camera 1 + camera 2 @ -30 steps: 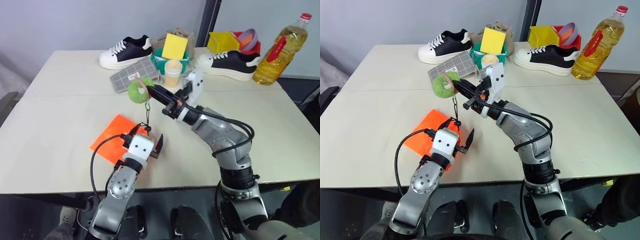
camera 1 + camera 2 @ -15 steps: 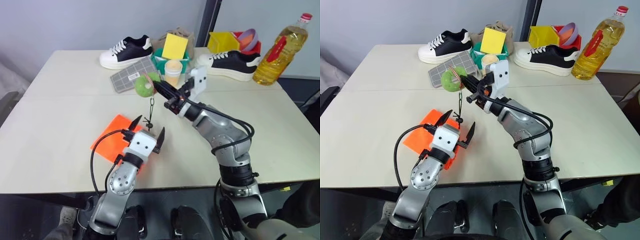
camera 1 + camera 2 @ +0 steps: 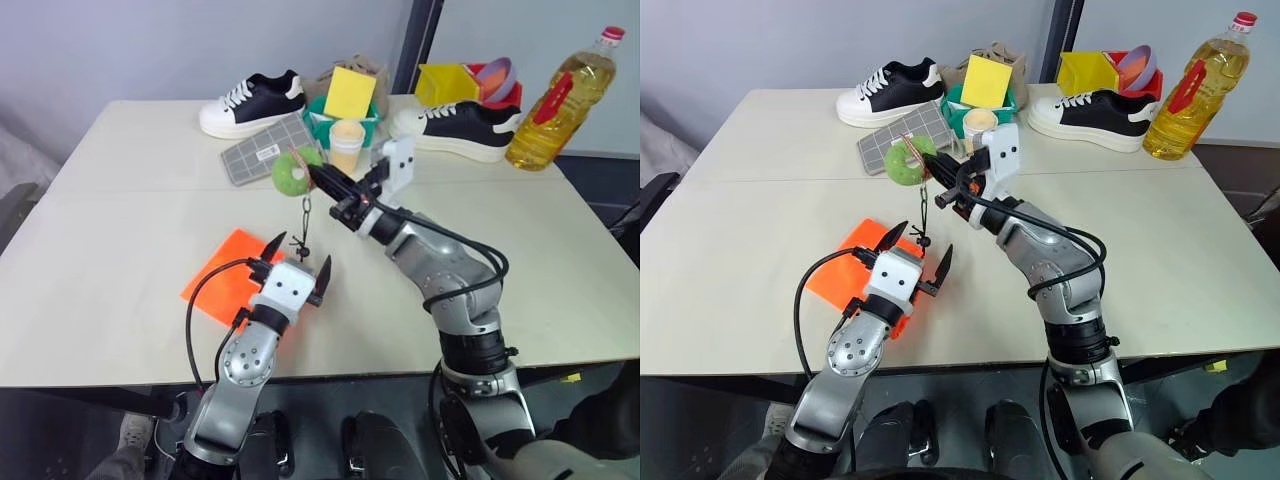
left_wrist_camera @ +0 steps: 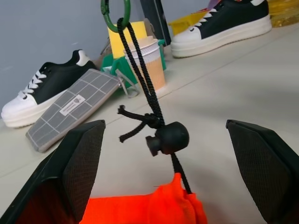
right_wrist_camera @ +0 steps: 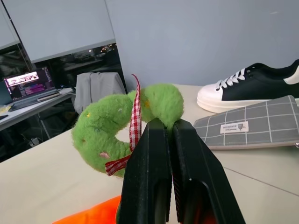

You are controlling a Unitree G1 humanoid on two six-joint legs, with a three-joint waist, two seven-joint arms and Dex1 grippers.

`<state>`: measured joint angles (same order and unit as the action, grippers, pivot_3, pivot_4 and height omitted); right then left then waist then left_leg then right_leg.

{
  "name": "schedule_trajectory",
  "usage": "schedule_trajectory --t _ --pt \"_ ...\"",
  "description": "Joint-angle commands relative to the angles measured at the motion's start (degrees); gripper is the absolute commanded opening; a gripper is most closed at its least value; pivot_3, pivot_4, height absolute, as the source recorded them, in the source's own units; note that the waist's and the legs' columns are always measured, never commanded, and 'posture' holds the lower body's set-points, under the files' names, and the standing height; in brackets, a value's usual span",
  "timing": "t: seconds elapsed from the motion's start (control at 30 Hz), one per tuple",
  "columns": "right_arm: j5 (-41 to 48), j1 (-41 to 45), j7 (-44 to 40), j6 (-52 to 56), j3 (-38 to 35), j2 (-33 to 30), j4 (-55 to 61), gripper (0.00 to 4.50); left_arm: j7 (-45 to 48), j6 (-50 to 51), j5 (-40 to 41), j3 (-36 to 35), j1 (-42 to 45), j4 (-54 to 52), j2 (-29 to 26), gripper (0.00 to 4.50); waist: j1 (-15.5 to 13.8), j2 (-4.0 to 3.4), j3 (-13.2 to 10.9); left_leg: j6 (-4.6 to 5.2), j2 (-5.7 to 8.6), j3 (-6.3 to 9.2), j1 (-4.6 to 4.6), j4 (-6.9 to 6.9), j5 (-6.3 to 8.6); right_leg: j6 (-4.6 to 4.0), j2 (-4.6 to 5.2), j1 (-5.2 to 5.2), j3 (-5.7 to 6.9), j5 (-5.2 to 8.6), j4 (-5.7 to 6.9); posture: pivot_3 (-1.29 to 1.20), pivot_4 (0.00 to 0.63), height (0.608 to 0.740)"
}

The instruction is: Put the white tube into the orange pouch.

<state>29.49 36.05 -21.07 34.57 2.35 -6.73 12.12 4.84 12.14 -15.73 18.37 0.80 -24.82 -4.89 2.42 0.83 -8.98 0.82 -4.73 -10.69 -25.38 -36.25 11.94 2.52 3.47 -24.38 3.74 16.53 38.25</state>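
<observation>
On the wide cream table [image 3: 120, 190], the largest things are ranged along the far edge: two black-and-white sneakers, one at the left [image 3: 250, 102] and one at the right [image 3: 455, 128], and a tall clear plastic bottle of yellow oil [image 3: 560, 98] at the far right corner. Between the sneakers a flat grey checked case [image 3: 268, 148] and a cream paper cup [image 3: 346, 146] are seen. Nearer the front, the bright neon-orange fabric pouch [image 3: 228, 275] is held up by its neck off the table, partly under the left pincer [image 3: 296, 257], whose black fingers are spread wide on either side of the pouch's neck without touching it. From the neck a thin black cord [image 4: 140, 74] with a round black toggle [image 4: 169, 138] is drawn upward to a fuzzy green ring-shaped tag [image 3: 293, 172], which is pinched in the closed right pincer [image 3: 316, 173] above the table. The white tube cannot be made out.
</observation>
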Motion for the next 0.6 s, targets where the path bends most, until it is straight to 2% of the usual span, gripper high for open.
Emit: schedule_trajectory --t 0.03,0.17,0.2,0.47,0.6 --pt "0.1 0.5 -0.2 -0.9 -0.1 0.2 2.3 0.00 0.1 -0.9 0.3 -0.5 0.5 -0.8 0.4 2.80 0.0 0.00 0.0 0.00 0.00 0.00 0.00 0.00 0.00 0.00 0.00 0.00 0.00 0.00 0.00 0.00 0.150 0.740" --pt "0.2 0.5 -0.4 -0.8 0.0 0.3 2.3 0.00 0.1 -1.0 0.7 -0.7 0.4 -0.7 0.5 0.60 0.0 0.00 0.0 0.00 0.00 0.00 0.00 0.00 0.00 0.00 0.00 0.00 0.00 0.00 0.00 0.00 0.150 0.740" --pt "0.1 0.5 -0.4 -0.9 0.1 0.3 2.3 0.00 0.2 -1.0 0.8 -0.8 0.3 -0.7 0.4 0.24 0.0 0.00 0.0 0.00 0.00 0.00 0.00 0.00 0.00 0.00 0.00 0.00 0.00 0.00 0.00 0.00 0.150 0.740" --pt "0.0 0.6 -0.3 -1.0 0.2 0.3 2.4 0.00 0.7 -1.1 1.4 -1.5 1.3 0.3 -0.1 0.24 0.0 0.00 0.0 0.00 0.00 0.00 0.00 0.00 0.00 0.00 0.00 0.00 0.00 0.00 0.00 0.00 0.150 0.740" --pt "-1.2 0.5 0.8 -2.0 -1.3 -0.7 1.9 0.00 7.1 -1.8 6.4 -3.4 1.3 2.0 -3.9 0.24 0.0 0.00 0.0 0.00 0.00 0.00 0.00 0.00 0.00 0.00 0.00 0.00 0.00 0.00 0.00 0.00 0.150 0.740"
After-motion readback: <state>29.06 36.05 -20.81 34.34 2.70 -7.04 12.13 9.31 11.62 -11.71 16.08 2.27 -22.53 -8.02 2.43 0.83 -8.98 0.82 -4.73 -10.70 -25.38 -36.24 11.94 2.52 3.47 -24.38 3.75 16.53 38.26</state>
